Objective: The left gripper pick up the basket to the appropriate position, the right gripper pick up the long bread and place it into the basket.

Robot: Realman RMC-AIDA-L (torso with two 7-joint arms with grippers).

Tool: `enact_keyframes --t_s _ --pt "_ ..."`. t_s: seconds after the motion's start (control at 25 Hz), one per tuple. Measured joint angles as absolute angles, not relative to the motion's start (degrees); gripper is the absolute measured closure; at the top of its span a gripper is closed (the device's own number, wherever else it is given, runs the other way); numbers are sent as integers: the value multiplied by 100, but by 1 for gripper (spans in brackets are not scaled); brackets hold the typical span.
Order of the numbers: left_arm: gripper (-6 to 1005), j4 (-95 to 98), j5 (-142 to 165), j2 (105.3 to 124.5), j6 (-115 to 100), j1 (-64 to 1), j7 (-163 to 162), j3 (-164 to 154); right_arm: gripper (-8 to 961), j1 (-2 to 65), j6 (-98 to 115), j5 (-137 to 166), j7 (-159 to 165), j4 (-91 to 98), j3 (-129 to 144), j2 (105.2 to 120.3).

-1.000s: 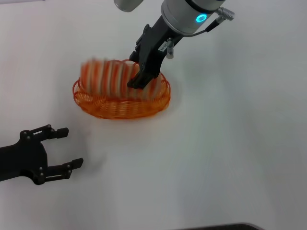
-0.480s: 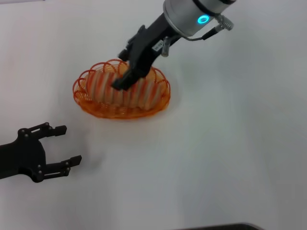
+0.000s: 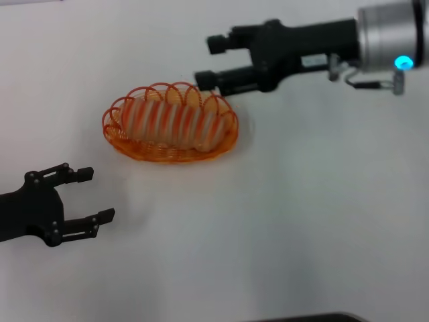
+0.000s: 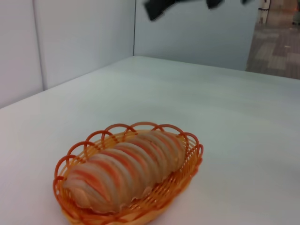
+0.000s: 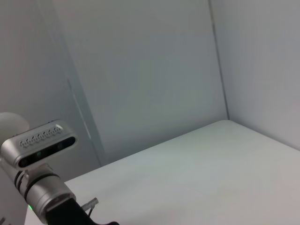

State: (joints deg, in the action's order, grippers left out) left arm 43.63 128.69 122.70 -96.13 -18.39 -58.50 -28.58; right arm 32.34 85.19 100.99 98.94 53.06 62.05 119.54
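Left gripper (image 3: pixel 90 194): low at near left, jaws spread, nothing held, well apart from basket; judged idle, basket needing no further carrying. Basket (image 3: pixel 120 149): rests flat on table (image 3: pixel 301 215), left of centre. Long bread (image 3: pixel 171 125): lies lengthwise inside basket, cradled by looped rim; placement judged done. Right gripper (image 3: pixel 209 62): above and just behind basket's right end, fingers parted, empty, clear of loaf; judged release posture. Surface: plain white tabletop. Room: pale wall panels (image 4: pixel 84 42) behind table.

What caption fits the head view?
Striped cream long bread lies in orange wire basket; both black hands open, apart.
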Motion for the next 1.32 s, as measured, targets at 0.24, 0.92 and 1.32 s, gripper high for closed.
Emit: enact_keyframes --t_s 0.24,0.92,1.32 --pt "171 4181 12866 12232 -9566 -1924 -5969 -2855 119 2374 8824 9970 8926 5031 6182 11986" --pt "171 3998 12872 12190 -9506 -2022 -6478 -2843 126 1696 9265 11177 7657 4248 5232 11885" --pt "170 3989 12872 12190 -9531 -2046 -6480 -2787 126 1750 9183 11365 7647 4167 5198 11900"
